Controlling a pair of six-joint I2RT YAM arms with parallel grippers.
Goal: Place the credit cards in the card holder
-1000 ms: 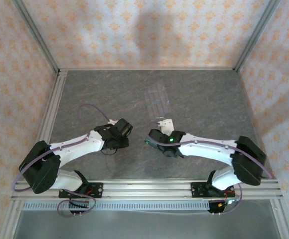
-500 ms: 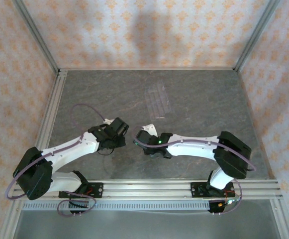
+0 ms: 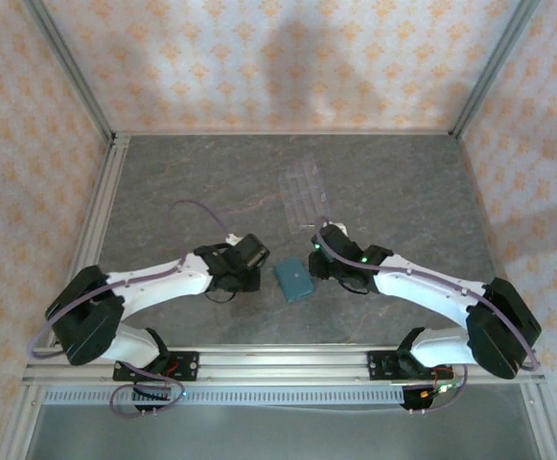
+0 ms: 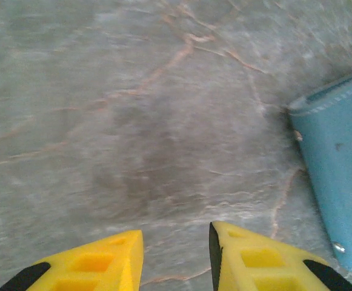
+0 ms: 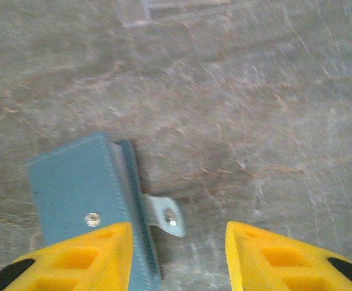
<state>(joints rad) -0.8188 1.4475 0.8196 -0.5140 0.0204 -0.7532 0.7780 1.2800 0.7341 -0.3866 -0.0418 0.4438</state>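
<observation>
The small, flat, teal-blue card holder [image 3: 294, 280] is lying folded on the grey marbled tabletop [image 3: 182, 182], midway between the two arms. That is probably so either one can reach it. Its pale snap tab [image 5: 165, 217] is sticking out sideways from one long edge and appears unfastened, which would leave the cover free to lift.

The right gripper [image 5: 177, 227] is hovering just over that tab edge with its yellow fingers [image 5: 79, 257] standing wide apart and holding nothing. From here it seems to be lining up on the tab or cover rather than gripping.

The left gripper [image 4: 176, 233] is hanging over bare table just beside the holder's other side. Its jaws are parted more narrowly and are also empty (a fair spot for bracing the holder against sliding).

The clear, slotted plastic rack [image 3: 304, 196] is sitting farther back. Whether the credit cards are tucked inside the holder, I cannot tell.
</observation>
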